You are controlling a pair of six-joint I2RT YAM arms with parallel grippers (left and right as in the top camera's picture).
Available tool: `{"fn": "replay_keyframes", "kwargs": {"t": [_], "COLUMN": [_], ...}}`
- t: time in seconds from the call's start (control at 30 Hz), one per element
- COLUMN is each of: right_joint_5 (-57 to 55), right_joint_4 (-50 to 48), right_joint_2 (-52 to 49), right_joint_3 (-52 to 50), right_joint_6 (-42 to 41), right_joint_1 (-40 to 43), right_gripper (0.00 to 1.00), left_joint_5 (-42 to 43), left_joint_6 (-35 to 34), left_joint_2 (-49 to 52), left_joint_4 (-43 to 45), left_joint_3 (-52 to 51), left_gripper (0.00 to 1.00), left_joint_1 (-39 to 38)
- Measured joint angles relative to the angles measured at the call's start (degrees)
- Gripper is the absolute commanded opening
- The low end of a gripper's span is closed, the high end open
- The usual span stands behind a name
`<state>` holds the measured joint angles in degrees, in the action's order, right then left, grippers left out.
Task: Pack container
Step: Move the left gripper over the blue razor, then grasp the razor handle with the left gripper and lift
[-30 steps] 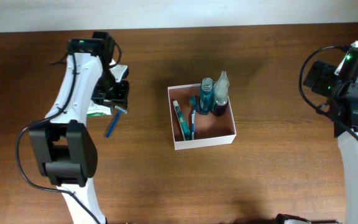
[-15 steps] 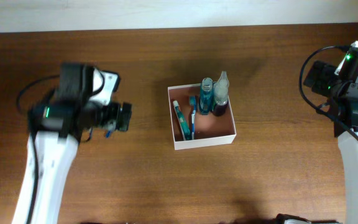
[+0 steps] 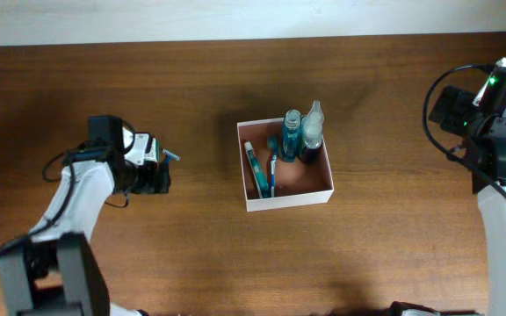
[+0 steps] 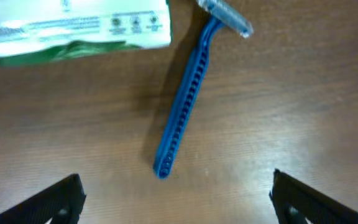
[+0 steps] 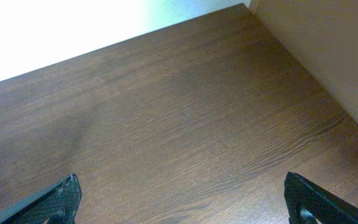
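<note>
A blue plastic disposable razor [image 4: 185, 99] lies flat on the dark wooden table [image 3: 235, 254] directly ahead of the left gripper [image 4: 175, 186], whose jaws stand wide apart and hold nothing. The butt of the handle sits nearest the gripper, about midway between its two fingertips. From there the long axis runs away from the gripper, leaning a little to its right and ending at the silver-edged head. The jaws straddle that axis, so a straight descent and squeeze across the handle looks like the natural next move. A green-and-white soap packet [image 4: 73, 28] rests ahead and to the gripper's left, close beside the razor's head end, though whether the two touch cannot be told. The container [image 3: 288, 201], a square, shallow open-top box with thin white walls and a reddish-brown inside, sits well apart from this gripper, off to the gripper's right. It holds a teal bottle [image 3: 292, 132] and a clear spray bottle [image 3: 313, 123] standing upright, with a blue toothbrush [image 3: 271, 167] lying alongside. The right gripper [image 5: 179, 186], also spread wide and empty, hangs over bare wood on the container's far side, leaving the left arm much the nearer to the razor.
</note>
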<state>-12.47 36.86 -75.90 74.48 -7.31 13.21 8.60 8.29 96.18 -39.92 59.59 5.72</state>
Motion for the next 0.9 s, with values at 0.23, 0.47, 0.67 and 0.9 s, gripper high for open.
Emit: {"fn": "replay_keyframes", "kwargs": {"t": [0.23,0.47,0.67,0.9], "right_joint_5": [0.00,0.00,0.00,0.00], "right_joint_4": [0.00,0.00,0.00,0.00], "right_joint_2": [-0.02,-0.02,-0.02,-0.02], "right_joint_3": [0.00,0.00,0.00,0.00], "right_joint_6": [0.00,-0.04,0.00,0.02], "right_joint_1": [0.00,0.00,0.00,0.00], "right_gripper": [0.99,0.98,0.99,0.99], "left_joint_5": [0.42,-1.16,-2.86,-3.13], "left_joint_6": [3.98,5.88,6.82,6.99], "left_joint_2": [4.52,7.80,8.72,8.74], "left_joint_4": [8.46,12.81,12.81,12.74], "left_joint_3": [-0.04,-0.04,-0.04,-0.04], "left_gripper": [0.94,0.84,0.57,0.22], "left_joint_1": [-3.02,-6.32,-6.67,-6.67]}}
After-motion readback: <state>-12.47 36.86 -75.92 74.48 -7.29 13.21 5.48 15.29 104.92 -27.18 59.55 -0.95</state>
